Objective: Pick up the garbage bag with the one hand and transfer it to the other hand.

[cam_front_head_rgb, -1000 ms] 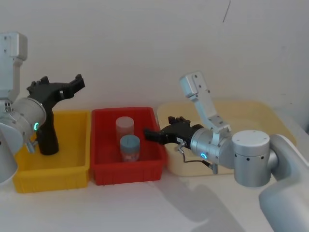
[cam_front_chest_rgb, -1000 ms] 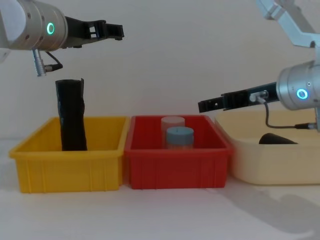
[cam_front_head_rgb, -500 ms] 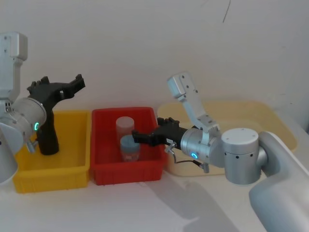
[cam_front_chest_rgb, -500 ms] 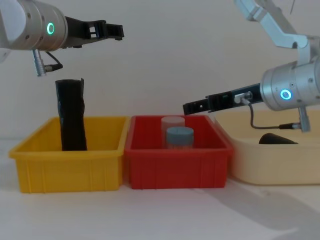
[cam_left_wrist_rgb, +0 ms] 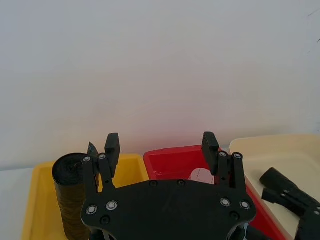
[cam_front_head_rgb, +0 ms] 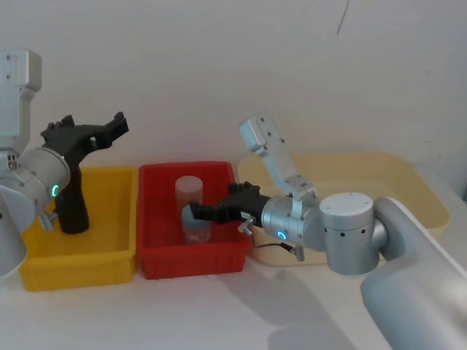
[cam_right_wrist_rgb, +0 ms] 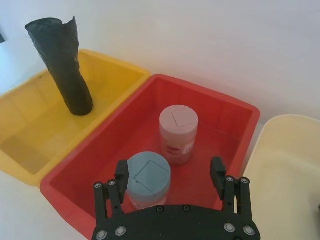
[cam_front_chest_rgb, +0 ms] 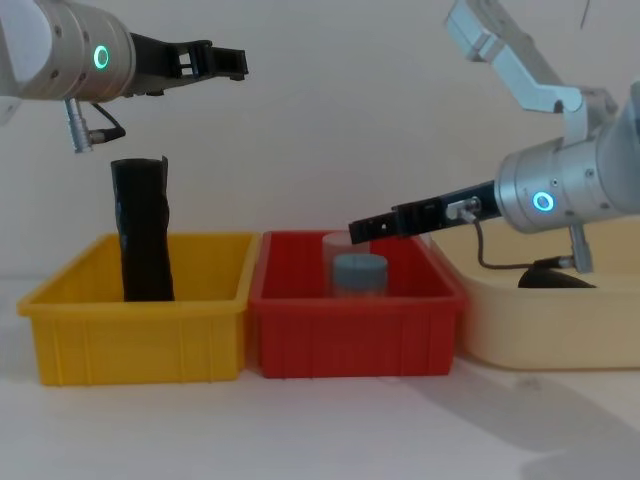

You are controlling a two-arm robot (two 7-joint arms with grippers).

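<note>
Two black rolls show and no label band is visible on either, so I cannot tell which is the garbage bag. One roll (cam_front_head_rgb: 73, 204) (cam_front_chest_rgb: 143, 235) (cam_right_wrist_rgb: 62, 65) stands upright at the back of the yellow bin (cam_front_chest_rgb: 140, 340). The other (cam_front_chest_rgb: 550, 278) lies in the cream tray (cam_front_chest_rgb: 540, 330), mostly hidden by its wall. My left gripper (cam_front_chest_rgb: 235, 65) (cam_left_wrist_rgb: 161, 142) hangs open, well above the upright roll and a little to its right. My right gripper (cam_front_chest_rgb: 358, 230) (cam_right_wrist_rgb: 170, 167) (cam_front_head_rgb: 197, 213) is open too, reaching left over the red bin (cam_front_chest_rgb: 350, 340), just above the jars.
The red bin holds a blue-lidded jar (cam_right_wrist_rgb: 148, 177) (cam_front_chest_rgb: 359, 272) and a pink-lidded jar (cam_right_wrist_rgb: 178, 132) (cam_front_head_rgb: 188, 191) behind it. Yellow bin, red bin and cream tray stand side by side against a white wall. Bare table lies in front of them.
My right gripper has moved left from the cream tray's edge to over the jars in the red bin. The left gripper and the upright roll have not moved.
</note>
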